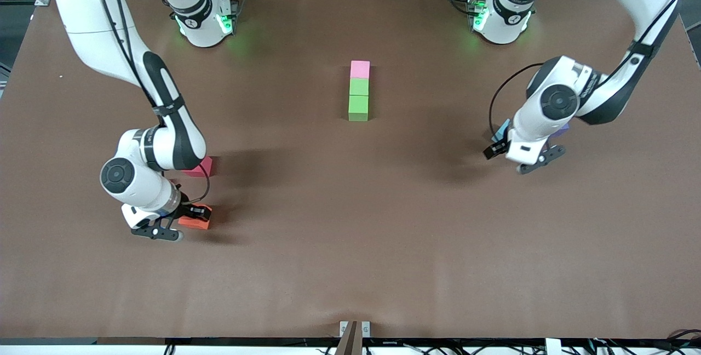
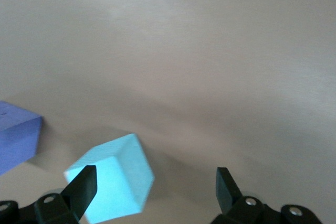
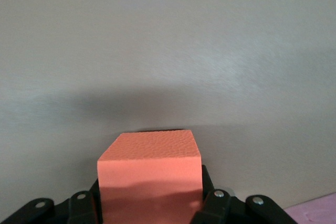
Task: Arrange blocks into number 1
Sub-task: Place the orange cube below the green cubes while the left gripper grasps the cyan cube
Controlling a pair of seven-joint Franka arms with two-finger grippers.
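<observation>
Three blocks form a touching line mid-table: a pink block point(image 1: 360, 69) nearest the robots' bases, then a green block point(image 1: 358, 87) and a second green block point(image 1: 358, 108). Toward the right arm's end, my right gripper point(image 1: 191, 216) point(image 3: 149, 200) is shut on an orange block point(image 1: 197, 224) point(image 3: 149, 174), one finger pressed on each side. A red block point(image 1: 201, 167) lies close by, partly under that arm. My left gripper point(image 1: 521, 155) point(image 2: 155, 187) hangs open low over a light blue block point(image 1: 501, 131) point(image 2: 113, 179), which lies close to one finger. Beside it sits a purple block point(image 2: 16, 135).
The brown table point(image 1: 350, 234) stretches bare between the line of blocks and both arms. A pinkish block corner point(image 3: 317, 211) shows at the edge of the right wrist view. A small bracket point(image 1: 354, 328) stands at the table edge nearest the front camera.
</observation>
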